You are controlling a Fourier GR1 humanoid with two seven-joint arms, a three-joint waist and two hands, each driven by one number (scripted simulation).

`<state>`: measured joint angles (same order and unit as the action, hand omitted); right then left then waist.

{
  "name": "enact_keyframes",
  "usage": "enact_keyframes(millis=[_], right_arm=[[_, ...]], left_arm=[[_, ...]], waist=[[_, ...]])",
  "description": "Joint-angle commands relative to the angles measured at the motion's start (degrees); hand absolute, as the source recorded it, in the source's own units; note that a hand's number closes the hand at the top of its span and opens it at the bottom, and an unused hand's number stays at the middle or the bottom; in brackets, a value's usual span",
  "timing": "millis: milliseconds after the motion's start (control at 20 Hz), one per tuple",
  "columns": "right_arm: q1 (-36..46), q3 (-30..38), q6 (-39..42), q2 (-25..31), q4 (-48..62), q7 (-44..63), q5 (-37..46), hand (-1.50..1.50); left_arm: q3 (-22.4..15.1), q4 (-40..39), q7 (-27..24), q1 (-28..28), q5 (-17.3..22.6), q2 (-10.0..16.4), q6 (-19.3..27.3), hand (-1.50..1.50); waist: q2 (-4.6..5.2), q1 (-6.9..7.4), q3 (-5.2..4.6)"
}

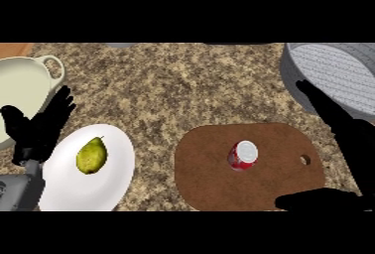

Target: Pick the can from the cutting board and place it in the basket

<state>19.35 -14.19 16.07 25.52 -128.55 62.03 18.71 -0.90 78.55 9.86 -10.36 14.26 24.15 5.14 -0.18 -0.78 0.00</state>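
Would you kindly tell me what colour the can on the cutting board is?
The can is red with a white top, seen in the head view.

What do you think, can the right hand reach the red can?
Probably yes. The right hand is open at the cutting board's right edge, and nothing stands between it and the can.

Black left hand (35, 130) on a grey forearm (16, 191); right hand (357, 144) likewise black
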Motion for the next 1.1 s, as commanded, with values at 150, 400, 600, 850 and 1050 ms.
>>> enact_keyframes(millis=[150,400,600,850,1050], right_arm=[[-10.13,-2.41,-11.66,-6.59,7.10,-11.14,14.34,-1.50],[-8.92,-3.12,-11.84,-11.50,13.61,-13.47,16.25,-1.50],[-7.23,-7.97,-12.94,-16.38,20.11,-10.05,21.14,-1.50],[-8.67,-3.34,-10.27,-14.79,25.27,-17.09,18.26,-1.50],[-12.00,-2.30,-8.85,-13.78,24.65,-20.98,18.56,-1.50]], left_arm=[[-0.81,1.69,0.33,0.70,-1.86,-2.39,0.66,0.00],[2.00,-1.01,0.95,-1.73,-2.78,-1.94,-2.02,0.00],[2.44,2.23,2.17,-0.04,-2.88,-1.72,-2.34,0.00],[3.61,1.47,2.63,-0.18,-2.93,-2.98,-4.71,0.00],[5.38,-0.36,0.52,0.18,-4.78,-3.51,-5.00,0.00]], waist=[[0.21,0.80,0.05],[0.20,0.77,0.01],[0.17,1.04,0.00],[0.17,0.86,0.01],[0.17,0.77,0.01]])
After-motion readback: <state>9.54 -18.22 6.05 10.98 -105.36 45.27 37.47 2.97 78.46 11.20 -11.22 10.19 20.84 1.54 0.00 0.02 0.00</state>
